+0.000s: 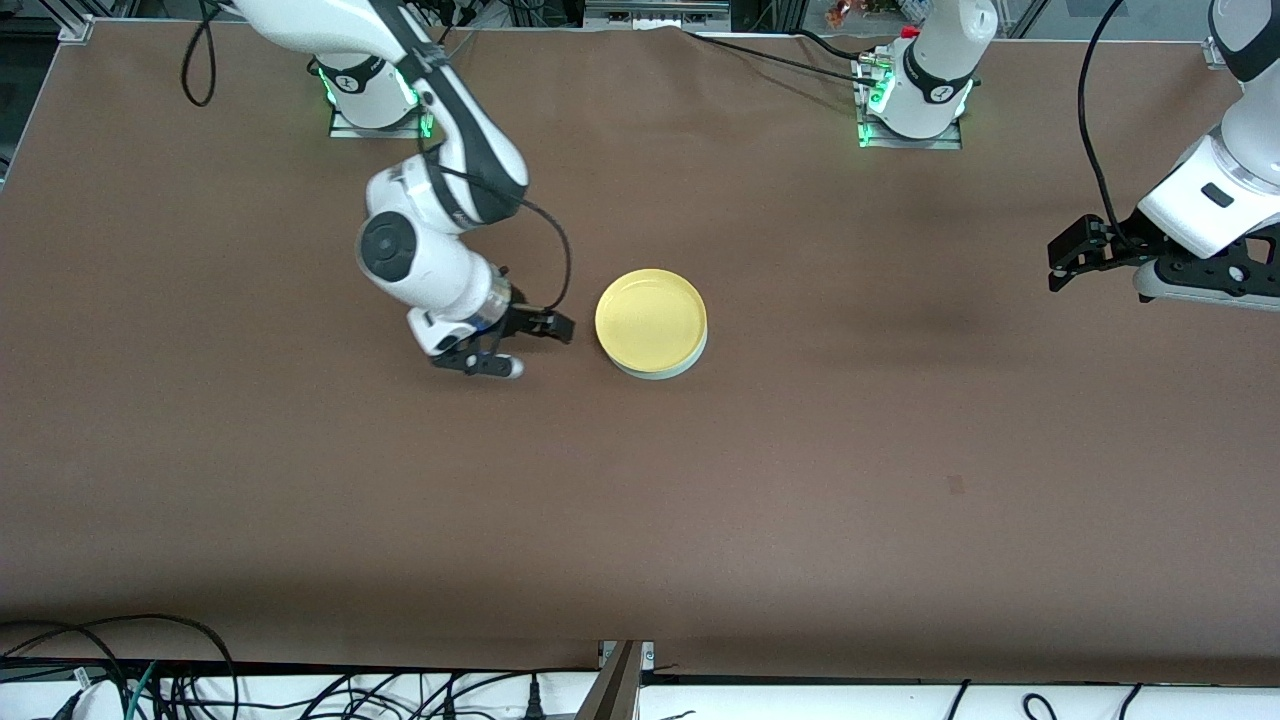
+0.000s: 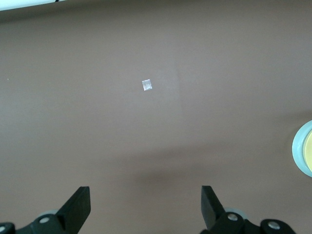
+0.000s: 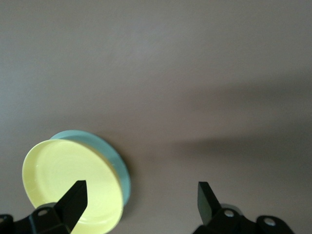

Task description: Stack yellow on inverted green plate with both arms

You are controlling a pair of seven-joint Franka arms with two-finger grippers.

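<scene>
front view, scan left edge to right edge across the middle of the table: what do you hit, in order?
right gripper, open, low over the table → yellow plate stacked on the green plate → small dark mark on the table → left gripper, open, held up at the left arm's end, waiting.

The left pincer point(image 2: 146, 207) hangs spread over brown table point(image 2: 97, 122), a green plate point(image 2: 298, 151) edge nearby.
</scene>
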